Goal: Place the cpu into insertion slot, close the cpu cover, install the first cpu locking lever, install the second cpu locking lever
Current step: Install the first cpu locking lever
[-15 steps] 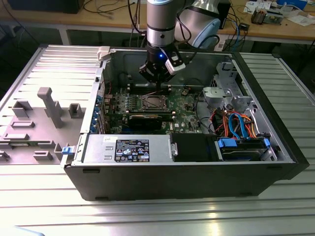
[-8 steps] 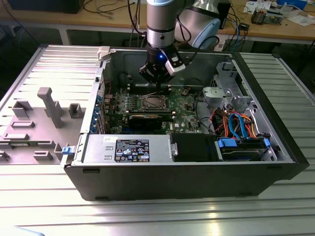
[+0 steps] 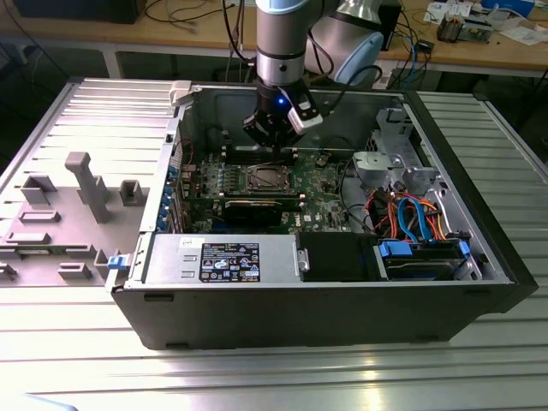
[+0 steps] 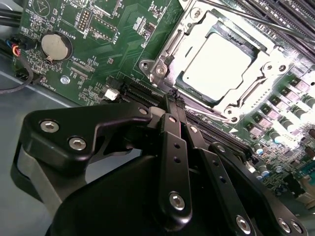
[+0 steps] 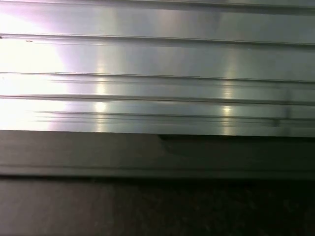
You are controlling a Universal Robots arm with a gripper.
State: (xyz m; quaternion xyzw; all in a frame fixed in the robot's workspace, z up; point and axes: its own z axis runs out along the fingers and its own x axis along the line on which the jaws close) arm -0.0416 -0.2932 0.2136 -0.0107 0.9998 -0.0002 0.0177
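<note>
Silvery cpu sits flat in insertion slot, cpu cover shut over it.

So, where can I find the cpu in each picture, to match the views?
Exterior view: the cpu sits in the insertion slot on the green motherboard, below the gripper.
Second wrist view: the cpu is the bright square beyond the gripper.
First wrist view: ribbed metal, no cpu.
Shared landmark: the motherboard.
</note>
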